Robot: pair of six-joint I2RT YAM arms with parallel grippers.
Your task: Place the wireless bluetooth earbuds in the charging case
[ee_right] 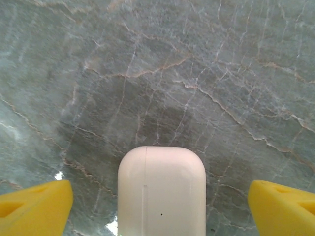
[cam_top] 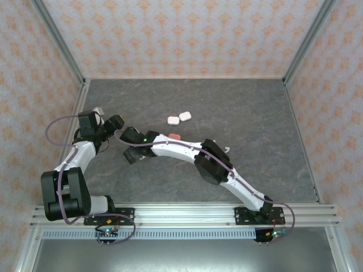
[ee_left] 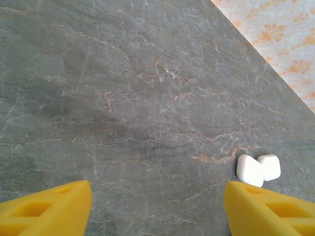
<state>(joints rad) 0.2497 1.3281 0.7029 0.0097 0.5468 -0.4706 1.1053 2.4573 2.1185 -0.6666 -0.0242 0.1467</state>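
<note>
Right gripper (ee_right: 160, 199), fingers spread and released, straddling a closed white charging case (ee_right: 161, 172) that lies flat on the grey marbled table (ee_right: 147, 73), with a gap at each side and neither finger touching it. Left gripper (ee_left: 157, 196), likewise spread and empty, hovering over the table farther out. Beyond it, a pair of white cases (ee_left: 249, 170) lying in contact with each other near the patterned wall (ee_left: 285, 34); an orange-red case just beside the right arm (cam_top: 227, 170) is partly hidden by it.
</note>
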